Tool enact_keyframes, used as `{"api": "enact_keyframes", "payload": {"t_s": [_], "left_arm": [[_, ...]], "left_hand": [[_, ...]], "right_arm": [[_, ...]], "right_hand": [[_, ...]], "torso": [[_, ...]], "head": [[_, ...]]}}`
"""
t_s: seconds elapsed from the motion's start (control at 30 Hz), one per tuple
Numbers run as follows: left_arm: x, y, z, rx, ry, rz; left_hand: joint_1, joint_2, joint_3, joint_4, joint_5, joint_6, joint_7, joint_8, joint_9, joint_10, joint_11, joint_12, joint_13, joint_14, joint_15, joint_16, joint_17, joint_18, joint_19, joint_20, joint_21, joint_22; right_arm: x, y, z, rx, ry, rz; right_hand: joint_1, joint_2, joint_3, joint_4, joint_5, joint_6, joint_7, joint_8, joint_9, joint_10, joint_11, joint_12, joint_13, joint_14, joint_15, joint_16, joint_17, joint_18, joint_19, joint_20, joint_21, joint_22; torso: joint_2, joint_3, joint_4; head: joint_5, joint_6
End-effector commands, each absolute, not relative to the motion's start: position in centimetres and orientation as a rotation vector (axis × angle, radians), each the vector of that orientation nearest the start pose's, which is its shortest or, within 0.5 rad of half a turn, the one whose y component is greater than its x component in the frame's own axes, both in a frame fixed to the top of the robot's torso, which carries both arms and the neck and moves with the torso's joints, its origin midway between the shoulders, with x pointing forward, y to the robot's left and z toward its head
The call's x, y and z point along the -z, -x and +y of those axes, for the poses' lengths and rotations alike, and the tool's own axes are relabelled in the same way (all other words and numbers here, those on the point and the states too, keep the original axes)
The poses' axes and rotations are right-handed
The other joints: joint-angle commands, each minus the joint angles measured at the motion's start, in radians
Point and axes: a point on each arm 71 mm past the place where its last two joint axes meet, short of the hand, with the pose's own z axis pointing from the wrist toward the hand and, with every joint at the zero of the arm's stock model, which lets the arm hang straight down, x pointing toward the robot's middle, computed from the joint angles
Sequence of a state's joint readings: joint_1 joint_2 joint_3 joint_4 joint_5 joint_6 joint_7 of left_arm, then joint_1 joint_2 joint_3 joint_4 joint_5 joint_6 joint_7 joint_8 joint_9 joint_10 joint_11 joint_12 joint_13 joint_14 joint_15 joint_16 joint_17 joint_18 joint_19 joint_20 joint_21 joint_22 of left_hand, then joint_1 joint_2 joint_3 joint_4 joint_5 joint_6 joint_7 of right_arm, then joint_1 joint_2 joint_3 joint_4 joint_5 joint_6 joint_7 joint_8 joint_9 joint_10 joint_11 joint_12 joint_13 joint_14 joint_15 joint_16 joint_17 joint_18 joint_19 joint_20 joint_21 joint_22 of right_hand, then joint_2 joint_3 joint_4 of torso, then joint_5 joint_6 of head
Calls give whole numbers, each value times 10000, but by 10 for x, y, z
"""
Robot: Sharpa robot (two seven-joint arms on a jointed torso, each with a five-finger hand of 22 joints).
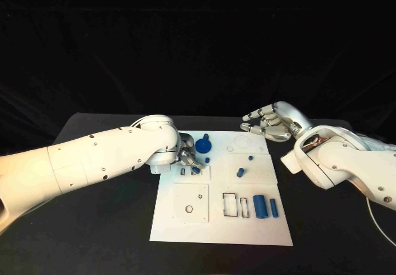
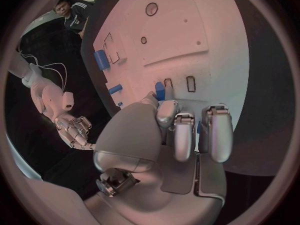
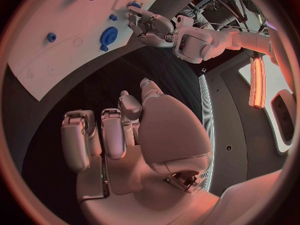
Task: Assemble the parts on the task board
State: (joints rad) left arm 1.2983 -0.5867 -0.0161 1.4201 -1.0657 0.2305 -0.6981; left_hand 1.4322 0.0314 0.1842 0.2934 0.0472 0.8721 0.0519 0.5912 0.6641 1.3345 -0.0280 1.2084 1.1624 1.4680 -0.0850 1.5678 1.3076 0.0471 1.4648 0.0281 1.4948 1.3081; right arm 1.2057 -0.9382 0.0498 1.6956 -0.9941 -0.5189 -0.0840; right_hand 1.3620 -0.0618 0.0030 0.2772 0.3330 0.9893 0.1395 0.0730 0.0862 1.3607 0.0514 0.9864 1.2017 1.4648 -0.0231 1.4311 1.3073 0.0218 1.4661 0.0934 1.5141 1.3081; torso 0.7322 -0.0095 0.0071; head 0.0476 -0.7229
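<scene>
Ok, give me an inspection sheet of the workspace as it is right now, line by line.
Surface: black table, bare around the board.
Job's things: white task board mid-table; blue gear near its far edge; two blue cylinders lying side by side near its right edge; small blue pieces mid-board.
Clutter: nothing seen.
Hands: left hand low over the board's far left part, fingers at a small blue part, grip not clear; right hand raised beyond the board's far right corner, fingers apart, holding nothing.
Cables: a thin pale cable by the right arm.
Surroundings: black backdrop.
</scene>
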Motion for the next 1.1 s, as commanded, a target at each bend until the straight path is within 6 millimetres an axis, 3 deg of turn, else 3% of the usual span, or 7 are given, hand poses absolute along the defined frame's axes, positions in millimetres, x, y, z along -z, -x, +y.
{"api": "enact_keyframes", "payload": {"t_s": [0.03, 0.37, 0.53, 0.8, 1.1], "left_arm": [[179, -502, 126, 3031, 1246, 23228], [177, -491, 139, 3738, 1978, 21824], [181, -482, 148, 4071, 2381, 20813], [188, -471, 152, 4539, 2727, 19522], [192, -466, 151, 4657, 2636, 18955]], "left_hand": [[-127, -269, 1542, -1208, 25, 125, -45, -34, 62, 103, 36, 122, 118, 1028, 64, 30, 2632, -134, 238, 44, -51, 1229], [-431, -801, 2593, -1217, 16, 212, -85, 44, 260, 302, 10, 343, 350, 1028, 36, 30, 2632, -174, 347, 18, 46, 1418], [-563, -1052, 3059, -1211, 16, 257, -106, 76, 345, 405, -10, 454, 468, 1028, 22, 30, 2632, -202, 419, 0, 113, 1539], [-673, -1277, 3496, -1208, 14, 340, -135, 101, 417, 522, -39, 565, 588, 1028, -1, 30, 2632, -232, 497, -24, 187, 1671], [-743, -1389, 3729, -1199, 13, 388, -151, 114, 457, 588, -55, 626, 658, 1028, -15, 30, 2632, -248, 538, -38, 225, 1739]], "right_arm": [[131, -469, -208, -9276, -3358, 15210], [131, -469, -209, -9298, -3469, 15219], [131, -469, -211, -9275, -3522, 15206], [131, -469, -213, -9244, -3568, 15194], [131, -469, -214, -9219, -3596, 15195]], "right_hand": [[26, 76, -27, -8, 67, 75, -11, 8, 17, -56, -13, -56, -21, 630, 15, -45, 615, 73, 195, -29, -60, 1564], [26, 77, -31, -6, 71, 75, -10, 8, 17, -55, -13, -54, -21, 629, 15, -48, 612, 74, 191, -29, -63, 1560], [24, 79, -34, -4, 73, 76, -10, 8, 17, -55, -12, -51, -19, 628, 15, -51, 609, 75, 188, -29, -65, 1557], [24, 79, -34, -4, 73, 76, -10, 8, 17, -55, -12, -51, -19, 628, 15, -51, 609, 75, 188, -29, -65, 1557], [24, 79, -34, -4, 73, 76, -10, 8, 17, -55, -12, -51, -19, 628, 15, -51, 609, 75, 188, -29, -65, 1557]], "torso": [[0, 2, -3], [0, 11, 15], [-11, 39, 68], [-42, 67, 162], [-32, 71, 150]], "head": [[20, 11], [40, 0], [51, -17], [-7, -76], [-18, -76]]}}
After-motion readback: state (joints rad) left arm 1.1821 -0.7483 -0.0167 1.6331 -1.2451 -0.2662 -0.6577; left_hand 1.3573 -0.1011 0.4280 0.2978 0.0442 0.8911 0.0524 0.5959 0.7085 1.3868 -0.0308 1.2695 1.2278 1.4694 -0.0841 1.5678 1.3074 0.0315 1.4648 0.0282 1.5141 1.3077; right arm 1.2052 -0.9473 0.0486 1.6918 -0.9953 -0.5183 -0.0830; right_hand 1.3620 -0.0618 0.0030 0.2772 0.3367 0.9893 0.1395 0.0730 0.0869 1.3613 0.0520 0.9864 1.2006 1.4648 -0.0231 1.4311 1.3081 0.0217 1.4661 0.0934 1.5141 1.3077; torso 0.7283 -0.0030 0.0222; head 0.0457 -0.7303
